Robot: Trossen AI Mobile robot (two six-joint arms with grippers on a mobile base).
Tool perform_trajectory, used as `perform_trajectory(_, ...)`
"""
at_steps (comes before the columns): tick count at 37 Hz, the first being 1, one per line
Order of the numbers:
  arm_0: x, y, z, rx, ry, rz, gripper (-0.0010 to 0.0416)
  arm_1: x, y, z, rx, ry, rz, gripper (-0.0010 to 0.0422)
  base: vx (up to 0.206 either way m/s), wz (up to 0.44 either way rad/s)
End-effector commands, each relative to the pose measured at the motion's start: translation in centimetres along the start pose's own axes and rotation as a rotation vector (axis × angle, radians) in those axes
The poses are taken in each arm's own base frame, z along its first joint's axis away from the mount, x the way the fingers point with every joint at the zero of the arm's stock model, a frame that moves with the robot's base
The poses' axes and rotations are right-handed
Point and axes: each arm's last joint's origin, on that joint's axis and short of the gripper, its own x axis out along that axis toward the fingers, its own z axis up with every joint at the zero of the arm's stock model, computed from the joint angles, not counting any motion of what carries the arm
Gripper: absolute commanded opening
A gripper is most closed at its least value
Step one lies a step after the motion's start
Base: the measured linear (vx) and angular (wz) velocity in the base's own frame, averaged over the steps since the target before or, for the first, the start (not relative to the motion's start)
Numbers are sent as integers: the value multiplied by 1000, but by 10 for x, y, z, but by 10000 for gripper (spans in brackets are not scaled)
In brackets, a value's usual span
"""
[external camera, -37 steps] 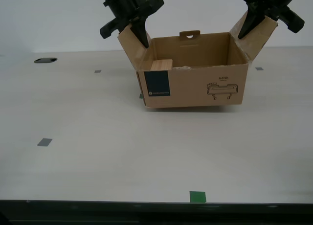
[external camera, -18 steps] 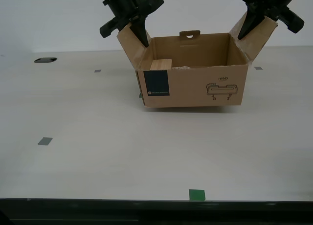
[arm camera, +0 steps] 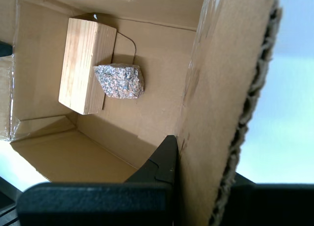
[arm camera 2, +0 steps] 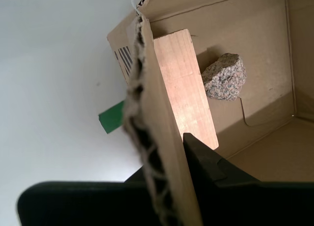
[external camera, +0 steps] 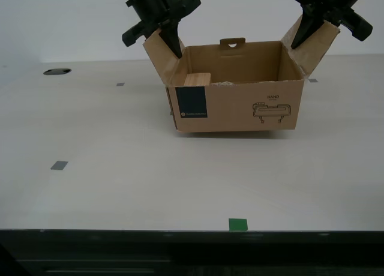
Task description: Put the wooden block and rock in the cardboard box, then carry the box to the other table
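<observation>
The cardboard box (external camera: 240,108) hangs open just above the beige table, casting a thin shadow below it. My second gripper (external camera: 162,41) is shut on the box's flap at the exterior view's left (arm camera 2: 167,157). On the opposite flap, at the exterior view's right, my first gripper (external camera: 318,25) is shut as well (arm camera: 201,167). The wooden block (external camera: 197,79) (arm camera 2: 184,88) (arm camera: 86,64) lies inside against the wall nearest my second gripper. Beside it on the box floor sits the rock (arm camera 2: 224,77) (arm camera: 120,80). The other table is out of view.
The smooth beige table (external camera: 120,186) carries grey tape squares (external camera: 59,165) and a green tape mark (external camera: 237,224) by its dark front edge. A dark hole (external camera: 56,71) lies at the exterior view's far left. A white wall stands behind.
The table's front edge and tape marks have shifted up in the exterior view, so the camera has moved. The box and both grippers keep their place in the view.
</observation>
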Motion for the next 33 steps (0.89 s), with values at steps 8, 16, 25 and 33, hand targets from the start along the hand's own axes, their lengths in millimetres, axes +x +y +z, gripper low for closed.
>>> perform_trajectory(8, 0, 0, 0, -2, 2, 0, -1, -1, -2, 0, 23, 3, -9, -1, -65, -7)
perform_trajectory(16, 0, 1, -2, 0, 23, -1, -1, 0, -4, -2, 13, 21, -10, -1, -67, -2)
perform_trajectory(25, 0, 1, -4, -10, 37, -1, -1, 3, -11, -3, 0, 31, -13, -1, -64, -1)
perform_trajectory(33, 1, 2, -4, -23, 43, -1, -1, 4, -16, -4, 2, 36, -15, -1, -70, 2)
